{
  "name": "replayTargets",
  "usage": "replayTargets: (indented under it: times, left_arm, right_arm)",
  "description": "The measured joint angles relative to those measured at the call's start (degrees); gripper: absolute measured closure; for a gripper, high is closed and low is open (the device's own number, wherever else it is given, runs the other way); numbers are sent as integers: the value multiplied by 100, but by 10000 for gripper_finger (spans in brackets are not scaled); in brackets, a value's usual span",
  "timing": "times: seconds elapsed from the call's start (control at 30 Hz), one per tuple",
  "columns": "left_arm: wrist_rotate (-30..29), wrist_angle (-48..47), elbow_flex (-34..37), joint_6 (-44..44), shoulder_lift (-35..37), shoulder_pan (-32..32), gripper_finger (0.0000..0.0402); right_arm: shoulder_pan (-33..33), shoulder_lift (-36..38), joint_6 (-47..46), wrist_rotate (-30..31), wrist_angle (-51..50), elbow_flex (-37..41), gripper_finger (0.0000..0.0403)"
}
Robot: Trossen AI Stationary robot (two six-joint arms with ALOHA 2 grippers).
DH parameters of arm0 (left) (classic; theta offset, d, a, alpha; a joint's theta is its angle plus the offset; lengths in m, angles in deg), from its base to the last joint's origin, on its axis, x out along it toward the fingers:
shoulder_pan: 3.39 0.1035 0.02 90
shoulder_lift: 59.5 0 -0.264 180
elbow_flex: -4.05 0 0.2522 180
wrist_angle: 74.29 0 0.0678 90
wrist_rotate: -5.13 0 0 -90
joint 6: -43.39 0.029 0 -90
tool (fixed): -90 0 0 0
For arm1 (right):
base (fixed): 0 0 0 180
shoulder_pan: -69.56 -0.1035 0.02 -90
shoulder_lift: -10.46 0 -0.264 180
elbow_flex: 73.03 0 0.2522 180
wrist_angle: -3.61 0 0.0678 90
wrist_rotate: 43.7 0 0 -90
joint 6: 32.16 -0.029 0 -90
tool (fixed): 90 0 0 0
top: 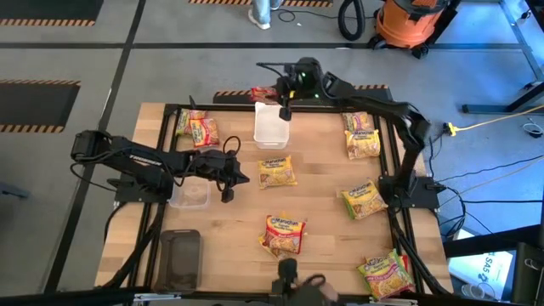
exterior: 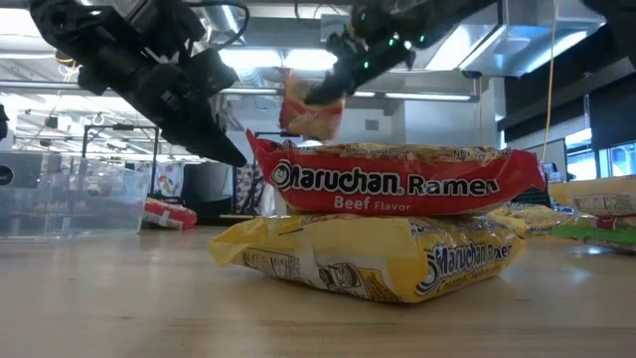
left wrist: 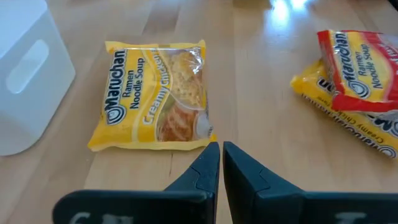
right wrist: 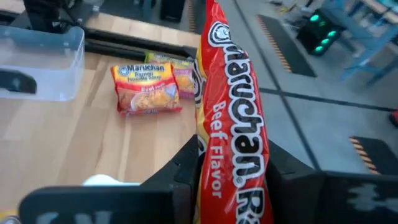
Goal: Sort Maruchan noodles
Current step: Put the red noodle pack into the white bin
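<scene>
The right gripper (right wrist: pixel 233 180) holds its jaws clamped on a red crinkly plastic beef noodle packet (right wrist: pixel 233 118) above the white bin (top: pixel 271 125). The left gripper (left wrist: pixel 221 163), jaws together, hovers beside the yellow creamy-chicken packet (left wrist: pixel 155 94).

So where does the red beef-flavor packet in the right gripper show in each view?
High: red crinkly beef packet, top centre, beside the white plastic bin.
Low: upper centre, hanging.
Left wrist: not in it.
Right wrist: centre, between the fingers.
Shared landmark: that bin.

Ten or so ramen packets (top: pixel 277 172) show across the tabletop (top: pixel 323 204), some stacked so the count is unsure, along with two pale bins (top: pixel 271 124), one dark tray (top: pixel 179 257) and two arms (top: pixel 144 161).
</scene>
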Motion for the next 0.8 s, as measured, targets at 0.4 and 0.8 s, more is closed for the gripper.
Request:
replayTargets:
  times: [0.4,0.8]
  left_arm:
    - [-193,79,3,-17,0,0,386]
    - [-457,306,3,-20,-2,4,386]
  right_arm:
    - [389,-973,20,-496,61,-23,327]
    - [387,-1407,63,-481,112,-21,327]
